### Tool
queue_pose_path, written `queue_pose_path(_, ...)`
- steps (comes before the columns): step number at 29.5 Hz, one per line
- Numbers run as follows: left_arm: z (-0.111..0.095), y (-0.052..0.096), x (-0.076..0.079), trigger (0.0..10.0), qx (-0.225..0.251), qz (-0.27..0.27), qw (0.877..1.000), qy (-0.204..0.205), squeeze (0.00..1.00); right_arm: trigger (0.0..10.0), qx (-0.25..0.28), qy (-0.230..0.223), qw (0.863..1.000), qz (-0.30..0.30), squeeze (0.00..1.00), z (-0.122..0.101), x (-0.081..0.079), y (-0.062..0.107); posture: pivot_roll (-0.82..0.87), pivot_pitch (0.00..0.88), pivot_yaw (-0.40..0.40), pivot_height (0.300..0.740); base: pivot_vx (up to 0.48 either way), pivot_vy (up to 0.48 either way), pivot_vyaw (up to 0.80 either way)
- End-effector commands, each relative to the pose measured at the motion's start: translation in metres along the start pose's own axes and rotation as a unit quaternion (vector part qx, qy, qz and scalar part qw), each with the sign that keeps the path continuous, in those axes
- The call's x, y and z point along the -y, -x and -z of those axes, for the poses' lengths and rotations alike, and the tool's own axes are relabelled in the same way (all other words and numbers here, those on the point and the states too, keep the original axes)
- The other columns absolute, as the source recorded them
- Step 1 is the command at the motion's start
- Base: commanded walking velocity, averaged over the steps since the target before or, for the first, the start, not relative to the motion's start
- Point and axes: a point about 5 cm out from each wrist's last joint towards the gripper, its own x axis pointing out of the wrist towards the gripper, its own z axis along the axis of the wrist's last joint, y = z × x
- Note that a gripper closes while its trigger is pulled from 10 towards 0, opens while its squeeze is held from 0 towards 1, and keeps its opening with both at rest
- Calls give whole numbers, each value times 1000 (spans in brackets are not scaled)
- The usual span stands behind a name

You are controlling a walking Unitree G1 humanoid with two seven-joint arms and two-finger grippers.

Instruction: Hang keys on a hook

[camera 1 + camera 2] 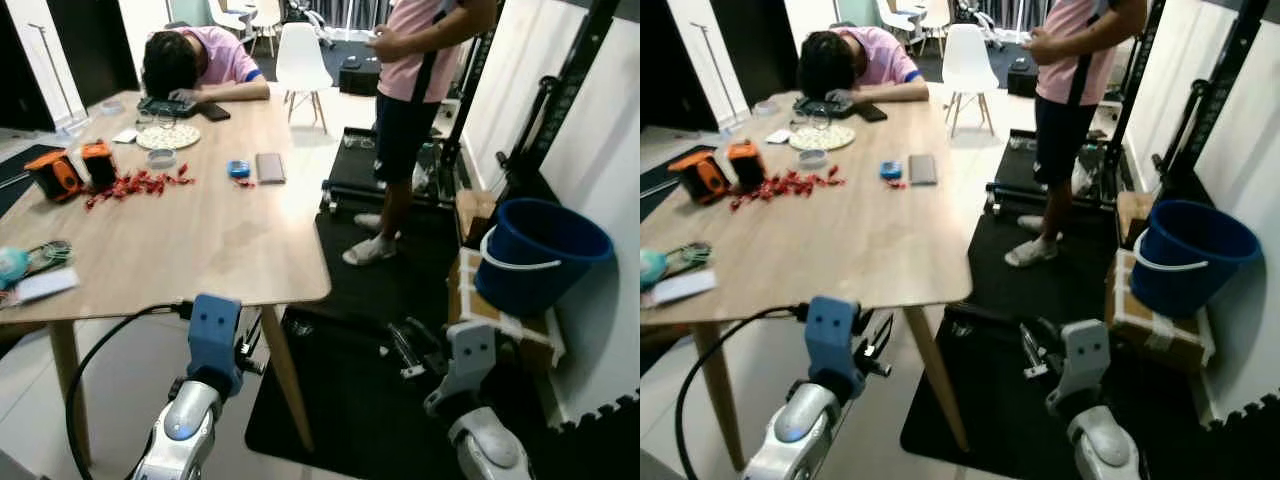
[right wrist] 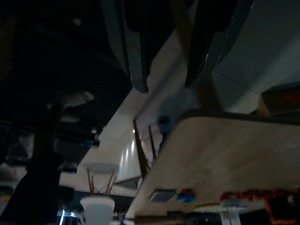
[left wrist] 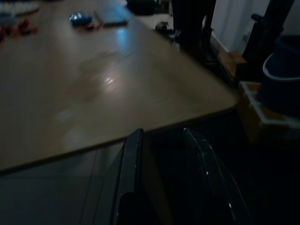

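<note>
Below the tabletop's (image 1: 220, 240) near corner, both arms hang idle. The left gripper (image 3: 161, 140) and right gripper (image 2: 164, 86) are slightly spread and empty. The keys (image 1: 238, 169), probably with the blue plush toy, lie at the table's near left, unreached.

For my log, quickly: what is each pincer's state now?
Left pincer: open, holding nothing.
Right pincer: open, holding nothing.

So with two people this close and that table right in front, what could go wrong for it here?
The table corner sits just ahead of both arms, so a step forward could knock it. The standing person is in the walkway beside the table. The blue bucket perched on boxes at the right could be bumped over.
</note>
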Motion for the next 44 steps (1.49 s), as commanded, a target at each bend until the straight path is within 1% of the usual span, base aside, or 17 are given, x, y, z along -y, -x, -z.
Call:
queue_pose_path(1, 2, 1, 0, 10000, -6, 1, 1000, 0, 0, 10000, -7, 2, 1000, -3, 0, 3, 0, 2, 37, 57, -14, 740, 0, 405, 0)
queue_pose_path(19, 1, -1, 0, 10000, -2, 3, 1000, 0, 0, 10000, -5, 2, 1000, -5, 0, 2, -2, -1, 37, 51, -13, 740, 0, 378, 0)
queue_pose_path(44, 0, -2, 4, 10000, 2, 15, 1000, -6, 0, 10000, -4, 4, 1000, -9, 0, 2, -2, -2, 34, 42, -14, 740, 0, 0, 0)
